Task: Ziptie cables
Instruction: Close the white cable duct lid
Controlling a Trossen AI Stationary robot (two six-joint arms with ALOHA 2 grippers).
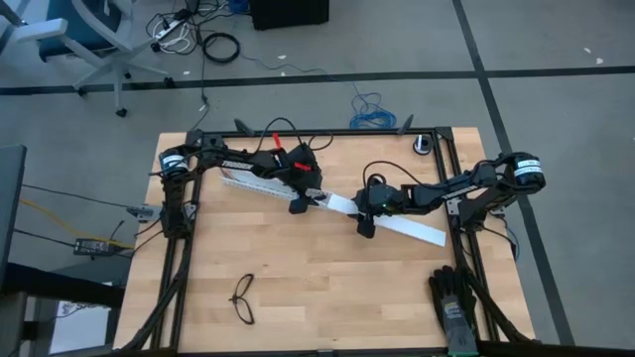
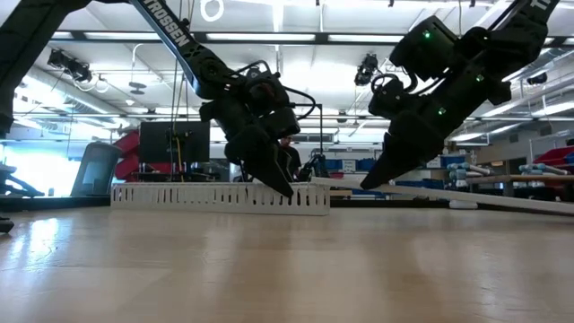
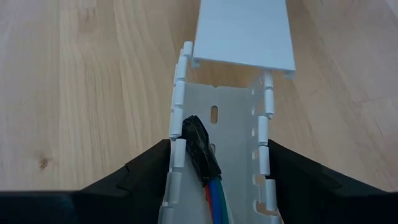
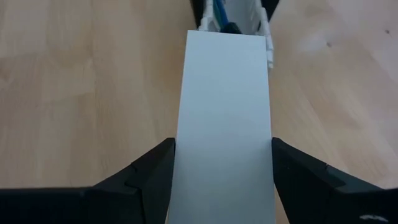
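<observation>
The wooden table (image 1: 327, 288) fills the middle of the high view, inside a dark metal frame (image 1: 327, 132). The two arms reach toward each other over the far half of it.

The left arm (image 1: 223, 159) comes from the far left corner. The right arm (image 1: 466, 183) comes from the right edge.

A slotted white cable duct (image 2: 220, 197) lies on the table, running diagonally from the far left toward the centre. In the low view it rests flat on the wood, with its slits showing along the side.

A flat white cover strip (image 4: 227, 124) continues the same diagonal line toward the right side. In the low view its end toward the duct is lifted off the table. In the left wrist view it ends just at the open mouth of the duct.

The left gripper (image 3: 214, 180) is closed on the duct, one dark finger against each outer wall. The right gripper (image 4: 224, 180) is closed on the cover strip, one finger on each long edge.

The cables (image 3: 214, 199), blue, green and red ones showing, lie inside the duct channel, between the left fingers. Their dark wrapped end (image 3: 200, 149) points toward the cover strip.

A pair of black glasses (image 1: 243, 299) lies near the front left of the table, well apart from the arms. A dark glove (image 1: 454, 302) lies at the front right corner.

I cannot find the ziptie in any view.
</observation>
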